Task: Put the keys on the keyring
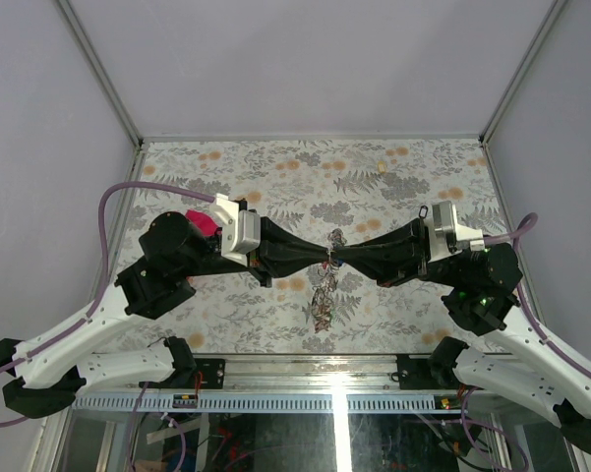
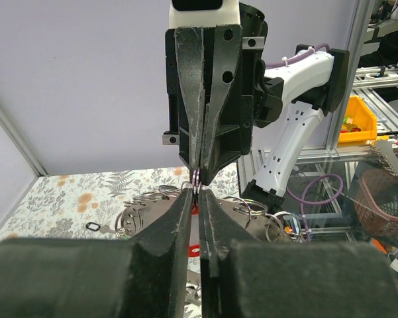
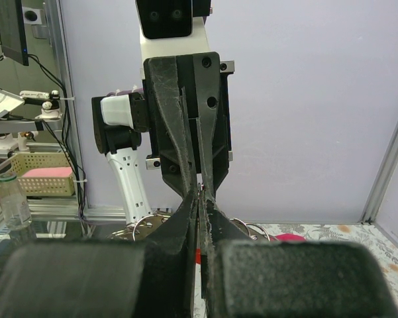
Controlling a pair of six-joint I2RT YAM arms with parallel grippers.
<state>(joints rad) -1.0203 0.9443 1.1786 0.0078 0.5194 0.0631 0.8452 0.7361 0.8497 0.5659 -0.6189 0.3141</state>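
Note:
My two grippers meet tip to tip above the middle of the table, left gripper [image 1: 325, 258] and right gripper [image 1: 338, 258]. Between the tips is a thin metal ring [image 2: 196, 177], part of the keyring. Both pairs of jaws are pinched on it. A bunch of silver keys [image 1: 325, 301] hangs below the tips, well above the table. In the left wrist view my left gripper [image 2: 197, 193] faces the right gripper [image 2: 199, 173], with loops and keys [image 2: 142, 213] fanned out behind and a red tag [image 2: 194, 250] showing through the narrow gap. The right gripper [image 3: 200, 199] shows almost no gap.
A magenta cloth [image 1: 203, 223] lies behind the left wrist, and it also shows in the right wrist view as a magenta cloth [image 3: 290, 236]. One small black-tagged key [image 2: 95, 228] lies apart on the floral tabletop [image 1: 393, 177]. Grey walls enclose the table on three sides.

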